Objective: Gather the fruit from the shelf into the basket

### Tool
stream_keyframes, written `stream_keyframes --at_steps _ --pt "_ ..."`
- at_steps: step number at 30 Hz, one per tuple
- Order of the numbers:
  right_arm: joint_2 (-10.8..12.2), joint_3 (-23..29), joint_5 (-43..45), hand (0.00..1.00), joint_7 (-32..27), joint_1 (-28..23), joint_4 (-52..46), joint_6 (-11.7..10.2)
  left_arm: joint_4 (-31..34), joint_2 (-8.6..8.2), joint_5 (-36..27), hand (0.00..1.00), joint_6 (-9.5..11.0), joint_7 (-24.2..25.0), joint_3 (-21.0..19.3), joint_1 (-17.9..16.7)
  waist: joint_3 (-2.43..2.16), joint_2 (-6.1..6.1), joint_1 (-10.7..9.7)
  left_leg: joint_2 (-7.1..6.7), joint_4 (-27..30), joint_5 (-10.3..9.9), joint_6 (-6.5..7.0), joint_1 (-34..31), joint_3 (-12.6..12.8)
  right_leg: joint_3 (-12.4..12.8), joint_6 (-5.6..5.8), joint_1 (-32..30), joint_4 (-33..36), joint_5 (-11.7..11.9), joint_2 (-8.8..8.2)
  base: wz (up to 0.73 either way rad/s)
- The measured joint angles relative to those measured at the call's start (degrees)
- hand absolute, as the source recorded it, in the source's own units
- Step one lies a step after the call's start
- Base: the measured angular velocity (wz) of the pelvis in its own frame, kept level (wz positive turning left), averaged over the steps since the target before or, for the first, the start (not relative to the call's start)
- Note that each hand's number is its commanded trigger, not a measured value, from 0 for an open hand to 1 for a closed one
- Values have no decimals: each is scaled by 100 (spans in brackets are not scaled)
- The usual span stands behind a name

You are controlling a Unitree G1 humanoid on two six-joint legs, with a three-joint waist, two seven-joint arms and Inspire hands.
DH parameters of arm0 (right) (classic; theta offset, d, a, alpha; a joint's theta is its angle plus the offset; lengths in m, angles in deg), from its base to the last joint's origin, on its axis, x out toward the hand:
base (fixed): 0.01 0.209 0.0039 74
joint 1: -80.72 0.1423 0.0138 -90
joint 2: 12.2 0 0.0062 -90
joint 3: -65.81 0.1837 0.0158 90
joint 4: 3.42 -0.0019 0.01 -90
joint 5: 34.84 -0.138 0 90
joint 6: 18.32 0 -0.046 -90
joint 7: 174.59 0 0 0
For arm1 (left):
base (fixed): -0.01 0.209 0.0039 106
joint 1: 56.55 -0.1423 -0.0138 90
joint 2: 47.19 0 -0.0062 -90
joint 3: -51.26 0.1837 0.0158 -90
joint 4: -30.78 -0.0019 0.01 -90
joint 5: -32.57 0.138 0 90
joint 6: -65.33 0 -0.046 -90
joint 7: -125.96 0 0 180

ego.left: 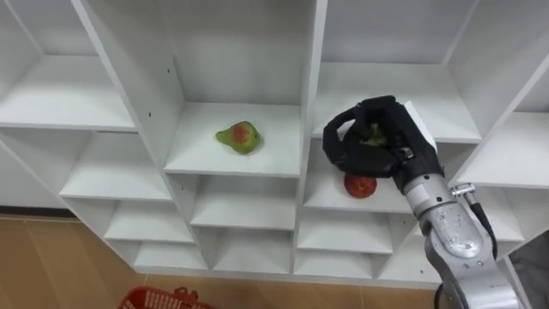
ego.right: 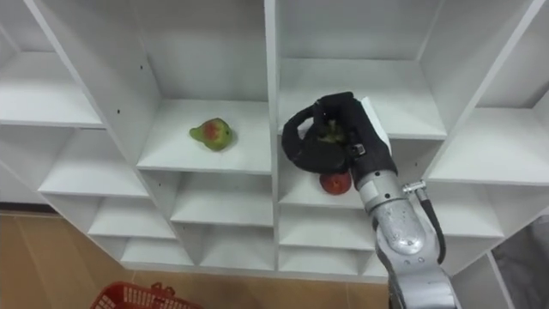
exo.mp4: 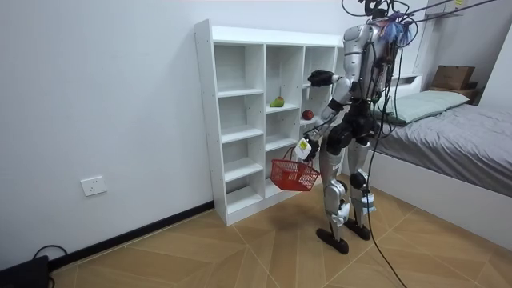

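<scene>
Wood floor (exo.mp4: 240, 248) and a plain white wall (exo.mp4: 104, 96) back the white closet (ego.left: 232, 161), and in the room view I have the robot standing upright right in front of it, with a bed (exo.mp4: 456, 136) behind it at the room view's right. The fruit I care about now is a green fruit (ego.left: 375, 133) caught inside the right hand (ego.left: 352, 153): the black fingers are curled round it so that just a patch of green shows, and I cannot tell what kind it is. That hand is raised in front of the closet's third column from the left, just past the upright that divides it from the second column. Below it a red apple (ego.left: 360, 185) sits on the next shelf down in the same column, near the board's front edge, its top cut off by the hand. In the second column a green pear with a red blush (ego.left: 239, 136) lies on its side about halfway back on its shelf, a little toward the right edge, well apart from the hand. Down low, a red basket (exo.mp4: 294, 174) hangs off the floor from the left hand (exo.mp4: 305, 149) in front of the lower shelves; at that range I cannot tell how the hand grips it. The basket's rim also shows at the bottom edge of the eye views.
</scene>
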Motion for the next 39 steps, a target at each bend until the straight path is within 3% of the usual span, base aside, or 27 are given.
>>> stream_keyframes --at_steps 5,16,23,28,36,39 --pt "10 -217 79 100 426 -133 -130 114 517 -5 -2 100 -13 149 126 12 5 9 -34 2 6 2 3 -8 12 6 3 -15 -2 6 -7 1" --pt "32 -276 208 100 885 -361 -119 175 627 -33 -2 100 -11 538 450 208 30 14 -123 1 28 2 3 7 23 -2 2 -10 10 7 -36 0" --pt "41 -289 291 100 882 -421 -104 228 809 -162 -4 100 -13 651 471 276 56 -35 -109 2 37 5 8 -103 34 15 2 -141 59 7 -38 0" --pt "216 -337 282 100 803 -422 96 266 854 -154 0 100 -11 633 700 385 59 -36 -89 4 50 10 15 -258 68 67 2 -322 100 7 -38 -4" --pt "278 -663 180 100 520 -358 937 179 848 -178 -247 100 88 624 1073 881 73 -31 -102 5 98 11 17 -464 50 40 3 -496 98 11 -48 1" --pt "270 -685 20 100 408 -170 1532 93 838 -192 -378 100 141 626 1236 1040 100 15 -115 7 135 17 25 -603 26 52 6 -623 96 43 -43 0"
